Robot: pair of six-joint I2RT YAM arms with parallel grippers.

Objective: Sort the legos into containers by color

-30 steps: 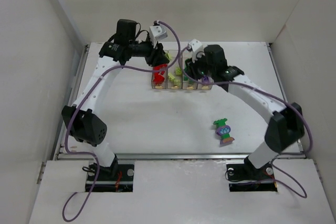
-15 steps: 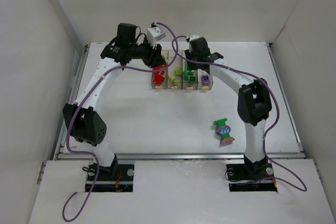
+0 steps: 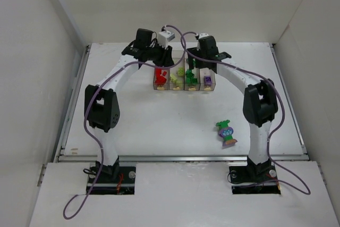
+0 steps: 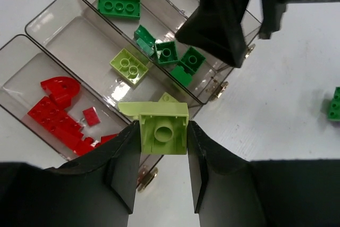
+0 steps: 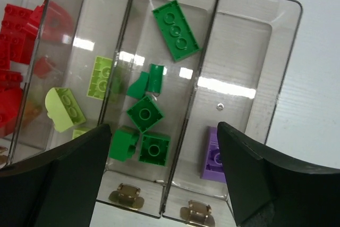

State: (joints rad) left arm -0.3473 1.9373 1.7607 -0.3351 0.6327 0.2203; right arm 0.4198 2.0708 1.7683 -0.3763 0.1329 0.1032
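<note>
Left tool (image 4: 162,141) clamped on lime-yellow brick (image 4: 163,127), just short of the lime bin (image 4: 74,35) ahead of it. Right tool (image 5: 163,131) gaping, empty, above green bin (image 5: 178,94) and purple bin (image 5: 249,51). Step: delivery. Next: advance, release. Mixed clump (image 3: 227,134) waits on bench (image 3: 159,120).

Bright even light; white glare on containers (image 5: 229,86)
</note>
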